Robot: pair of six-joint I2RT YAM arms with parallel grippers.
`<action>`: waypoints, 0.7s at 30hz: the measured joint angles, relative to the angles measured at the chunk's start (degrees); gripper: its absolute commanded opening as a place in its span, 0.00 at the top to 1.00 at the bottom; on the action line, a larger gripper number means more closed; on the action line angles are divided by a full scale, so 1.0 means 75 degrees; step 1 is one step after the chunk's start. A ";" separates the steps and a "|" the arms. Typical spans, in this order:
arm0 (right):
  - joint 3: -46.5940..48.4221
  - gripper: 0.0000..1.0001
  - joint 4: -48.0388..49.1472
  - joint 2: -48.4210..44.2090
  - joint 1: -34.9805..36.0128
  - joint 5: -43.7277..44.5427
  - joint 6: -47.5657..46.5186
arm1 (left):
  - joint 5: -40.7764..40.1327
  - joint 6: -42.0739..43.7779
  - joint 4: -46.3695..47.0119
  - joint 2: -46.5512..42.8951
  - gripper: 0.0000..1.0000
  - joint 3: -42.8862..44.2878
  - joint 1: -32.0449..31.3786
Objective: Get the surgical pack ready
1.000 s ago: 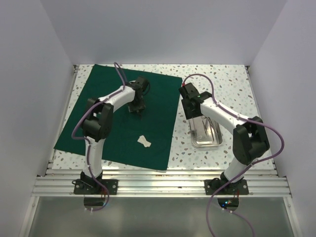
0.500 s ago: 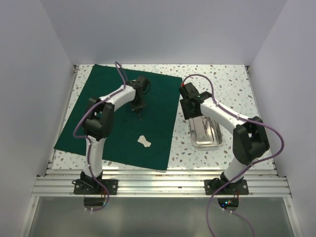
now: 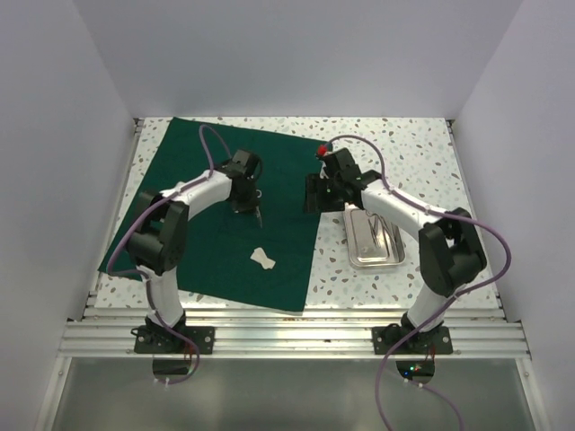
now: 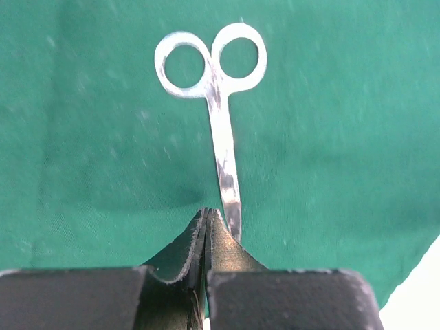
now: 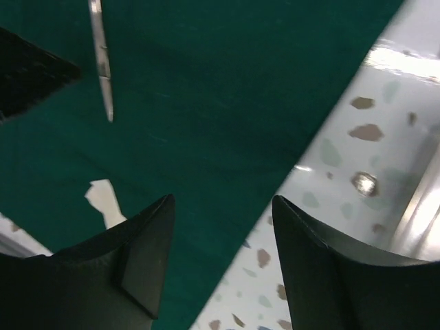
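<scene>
The dark green cloth [image 3: 198,242] lies flat on the left half of the table. Metal scissors [image 4: 223,144] rest on it, rings away from my left wrist camera. My left gripper [image 4: 206,212] is shut beside them. The blade [image 5: 102,69] passes just beyond the fingertips, right of their seam, and nothing shows between the pads. A white gauze piece [image 3: 262,259] lies nearer the front of the cloth. My right gripper [image 5: 221,206] hangs open over the cloth's right edge [image 3: 314,224], holding nothing. The steel tray [image 3: 375,263] sits on the bare table to its right.
The speckled tabletop [image 3: 413,153] is walled in by white panels on three sides. An aluminium rail [image 3: 287,337] carrying both arm bases runs along the near edge. Purple cables loop off both arms.
The left gripper went from open to shut over the scissors and its elbow dropped leftward. The right gripper swung left from above the tray to the cloth's edge and opened slightly wider.
</scene>
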 measured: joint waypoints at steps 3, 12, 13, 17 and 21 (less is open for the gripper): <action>-0.0108 0.37 0.0766 0.0326 0.0000 -0.0752 0.0603 | 0.0323 0.0128 0.0195 -0.0326 1.00 -0.0396 -0.0009; -0.0271 0.37 0.1530 0.0740 0.0009 -0.1501 0.1338 | 0.0038 0.0321 0.0291 -0.0571 0.57 -0.0688 -0.0009; -0.0271 0.37 0.1515 0.0740 0.0009 -0.1498 0.1326 | -0.0050 0.0318 0.0280 -0.0565 0.57 -0.0627 -0.0003; -0.0376 0.36 0.1437 0.0609 0.0009 -0.1373 0.1195 | -0.0265 0.0332 0.0154 -0.0207 0.62 0.0256 0.0058; -0.0583 0.36 0.1317 0.0291 0.0003 -0.1166 0.0941 | -0.0376 0.0347 0.0154 0.0350 0.69 0.1177 0.0219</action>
